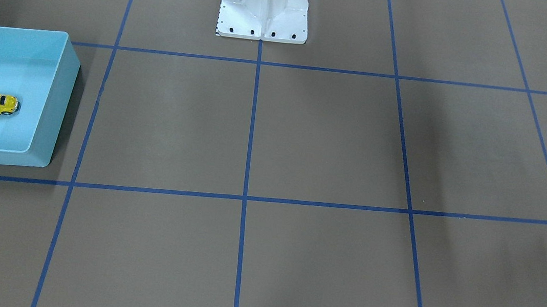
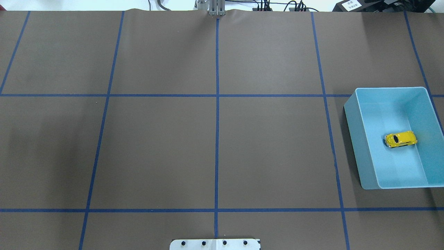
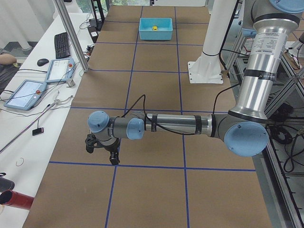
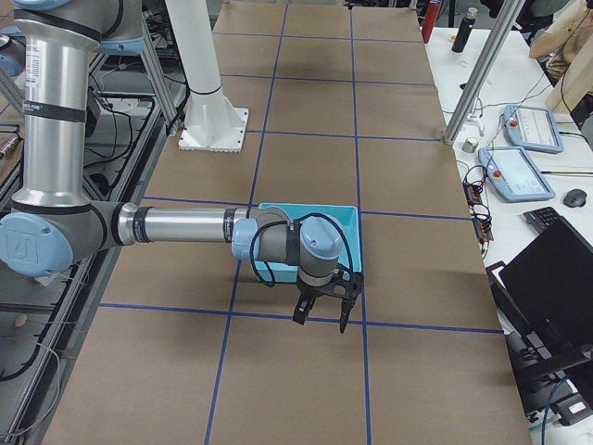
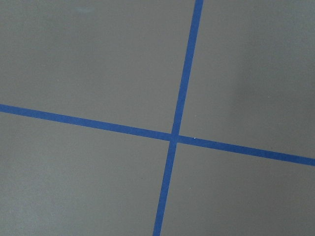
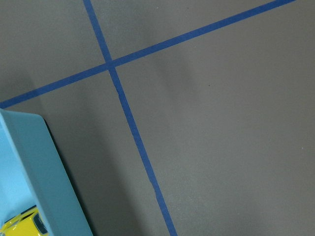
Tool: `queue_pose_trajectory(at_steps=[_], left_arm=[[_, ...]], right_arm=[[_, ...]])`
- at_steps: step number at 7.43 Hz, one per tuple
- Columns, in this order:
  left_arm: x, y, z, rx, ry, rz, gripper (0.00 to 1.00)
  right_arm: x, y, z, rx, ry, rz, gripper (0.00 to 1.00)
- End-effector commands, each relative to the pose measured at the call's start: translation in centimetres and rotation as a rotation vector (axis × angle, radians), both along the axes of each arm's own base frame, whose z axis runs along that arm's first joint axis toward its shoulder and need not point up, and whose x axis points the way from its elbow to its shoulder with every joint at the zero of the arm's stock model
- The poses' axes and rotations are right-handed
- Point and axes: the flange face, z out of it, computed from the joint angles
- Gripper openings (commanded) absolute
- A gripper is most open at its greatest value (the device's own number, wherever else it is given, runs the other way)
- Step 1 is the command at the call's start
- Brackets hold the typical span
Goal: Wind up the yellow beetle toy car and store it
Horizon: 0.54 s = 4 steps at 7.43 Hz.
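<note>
I see the car [image 2: 401, 139] on its wheels in the bin [image 2: 353, 146] at the table's [image 2: 156, 146] right edge, so storing looks done. Winding I cannot judge. Left pincer [image 3: 101, 154] and right pincer [image 4: 321, 323] hover empty; spread or pressed together, I cannot tell.

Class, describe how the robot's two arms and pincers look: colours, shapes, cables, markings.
Both the left arm and right arm are round silver tubes joined by grey joints with light blue caps. A thin black cable runs along each forearm. The left pincer and right pincer are black, with two slim fingers. Small print on the upper tubes is too small to read.
</note>
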Motion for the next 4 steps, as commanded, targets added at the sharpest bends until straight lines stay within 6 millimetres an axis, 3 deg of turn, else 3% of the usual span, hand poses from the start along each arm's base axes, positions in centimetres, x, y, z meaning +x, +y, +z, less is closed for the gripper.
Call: queue_pose_trajectory(at_steps=[1, 2, 3, 4], left_arm=[[-0.6, 2.9, -0.5, 0.021, 0.0, -0.005, 1.0], [-2.5, 3.1, -0.4, 0.025, -0.002, -0.034, 1.0], [-4.0, 4.9, 1.4, -0.004, -0.005, -0.062, 1.0], [-4.8, 5.3, 1.8, 0.002, -0.003, -0.067, 1.0]], right_arm=[[0.3, -0.6, 1.1, 0.142, 0.051, -0.063, 1.0], [0.3, -0.8, 1.7, 0.137, 0.046, -0.069, 1.0], [0.3, -1.3, 1.3, 0.145, 0.045, -0.069, 1.0], [0.3, -1.5, 1.1, 0.151, 0.045, -0.072, 1.0]])
